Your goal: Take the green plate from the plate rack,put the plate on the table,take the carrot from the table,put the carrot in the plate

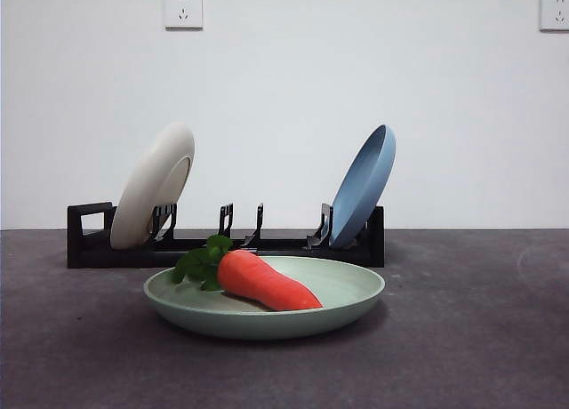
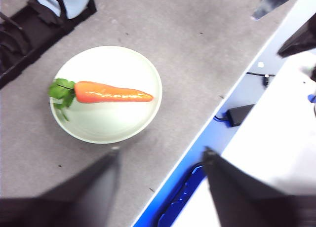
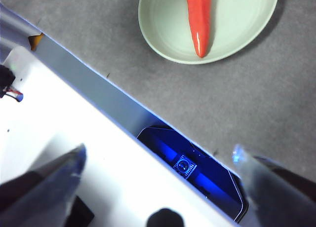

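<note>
The green plate (image 1: pixel 342 295) lies flat on the table (image 1: pixel 462 338) in front of the plate rack (image 1: pixel 89 240). The carrot (image 1: pixel 265 283) rests inside it, leaves pointing left in the front view. The left wrist view looks down on the green plate (image 2: pixel 106 118) and the carrot (image 2: pixel 113 93); my left gripper (image 2: pixel 160 155) hovers open and empty near the table's edge. My right gripper (image 3: pixel 158 155) is open too, back over the table's edge, with the green plate (image 3: pixel 163 24) and the carrot (image 3: pixel 199 19) well beyond its jaws. Neither gripper shows in the front view.
A cream-white plate (image 1: pixel 156 185) stands at the rack's left end and a blue plate (image 1: pixel 364 185) at its right. The rack's corner (image 2: pixel 29 29) shows in the left wrist view. Past the table's edge lie a blue strip (image 2: pixel 177 197) and a white surface (image 3: pixel 49 138).
</note>
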Available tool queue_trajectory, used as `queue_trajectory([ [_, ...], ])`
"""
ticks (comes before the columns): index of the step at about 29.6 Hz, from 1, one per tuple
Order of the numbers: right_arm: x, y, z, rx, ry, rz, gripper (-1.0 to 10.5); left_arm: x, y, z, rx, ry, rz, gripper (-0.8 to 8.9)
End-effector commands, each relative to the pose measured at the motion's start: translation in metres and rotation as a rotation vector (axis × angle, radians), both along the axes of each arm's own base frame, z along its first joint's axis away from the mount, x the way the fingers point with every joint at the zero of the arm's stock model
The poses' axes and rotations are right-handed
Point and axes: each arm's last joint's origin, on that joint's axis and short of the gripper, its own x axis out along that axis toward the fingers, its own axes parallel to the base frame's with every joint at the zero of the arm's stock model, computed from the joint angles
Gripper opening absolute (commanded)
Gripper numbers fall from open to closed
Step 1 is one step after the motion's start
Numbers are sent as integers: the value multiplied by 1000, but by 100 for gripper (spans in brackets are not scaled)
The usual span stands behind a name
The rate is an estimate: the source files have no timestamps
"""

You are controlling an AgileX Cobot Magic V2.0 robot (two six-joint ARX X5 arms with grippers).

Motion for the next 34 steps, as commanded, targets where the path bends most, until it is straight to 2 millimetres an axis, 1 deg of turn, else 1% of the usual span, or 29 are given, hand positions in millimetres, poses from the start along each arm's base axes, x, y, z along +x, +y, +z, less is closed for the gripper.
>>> queue_trajectory([
  [1,-4,-3,0,0,0,5,14,0,0,0,-8,8,4,22],
  [2,-5,-4,0,1,-5,7,-11,0,0,0,-11,11,8,-22],
  [3,-6,-5,1,5,-9,7,-7,0,0,0,-11,13,8,-8],
  [10,-7,-6,1,9,-7,-3,1,0,0,0,-10,10,10,-2],
  [28,-7,-6,1,9,-8,-4,1,0,-1,1,-25,0,10,-2],
  [31,-7,-6,1,9,-8,-4,1,4,6,5,-18,-89,58,-2],
  [34,-7,-6,1,9,-7,-4,1,12,17,18,-68,-243,112,-2],
])
